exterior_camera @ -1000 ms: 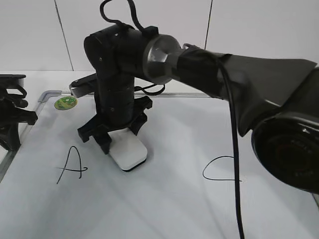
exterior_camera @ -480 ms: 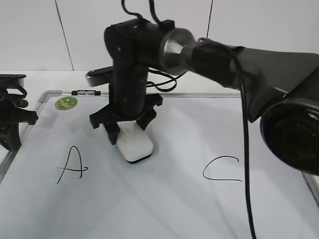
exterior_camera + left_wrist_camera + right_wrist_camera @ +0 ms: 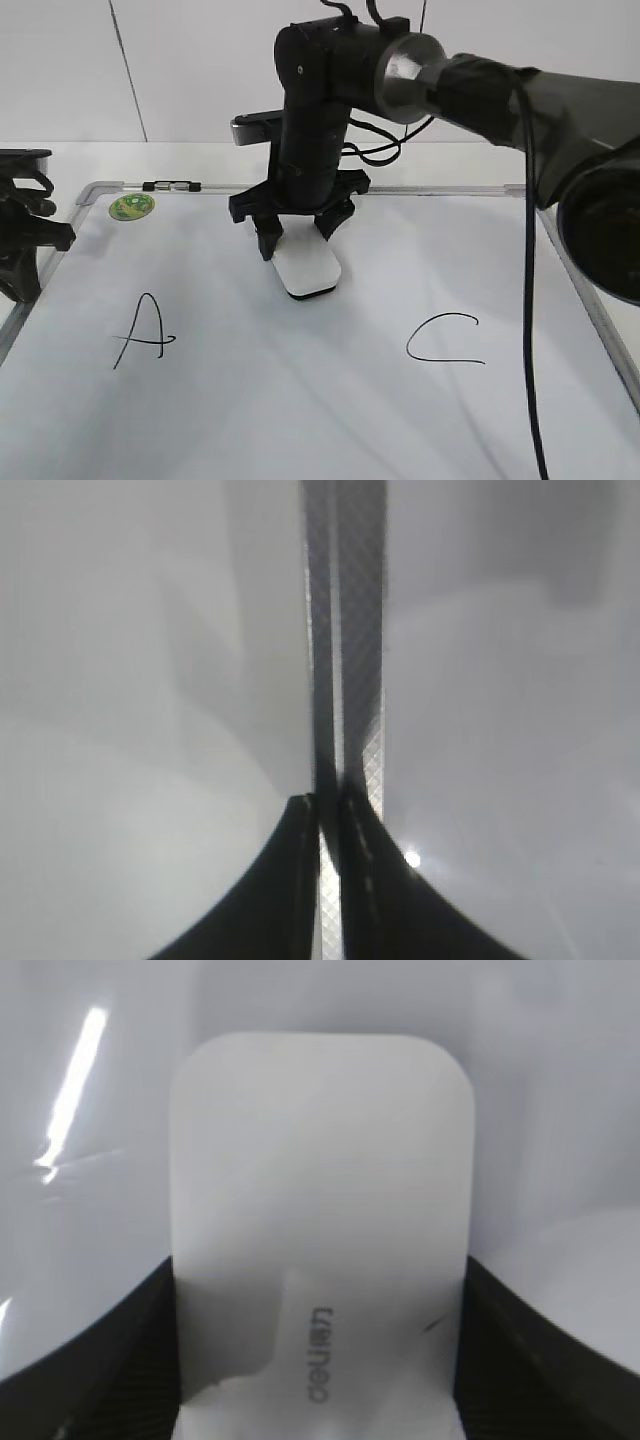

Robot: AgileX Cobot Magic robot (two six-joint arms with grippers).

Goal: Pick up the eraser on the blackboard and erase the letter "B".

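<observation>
The white eraser [image 3: 308, 268] lies flat on the blackboard [image 3: 330, 400], between the black "A" [image 3: 143, 330] and the black "C" [image 3: 445, 340]. My right gripper [image 3: 298, 232] is shut on the eraser, one finger on each long side; the right wrist view shows the eraser [image 3: 320, 1250] filling the space between the fingers [image 3: 320, 1360], with a small grey marking on top. No letter "B" shows anywhere on the board. My left gripper [image 3: 25, 235] rests at the board's left edge; in the left wrist view its fingers [image 3: 330, 815] are pressed together over the frame strip.
A round green sticker [image 3: 131, 207] sits at the board's far left corner. The grey metal frame [image 3: 180, 187] runs along the far edge and down the right side [image 3: 590, 300]. The right arm's cable hangs over the right part of the board.
My right gripper has slid the eraser to the right and a little away across the board, from beside the "A" toward the middle. The left arm has not moved.
</observation>
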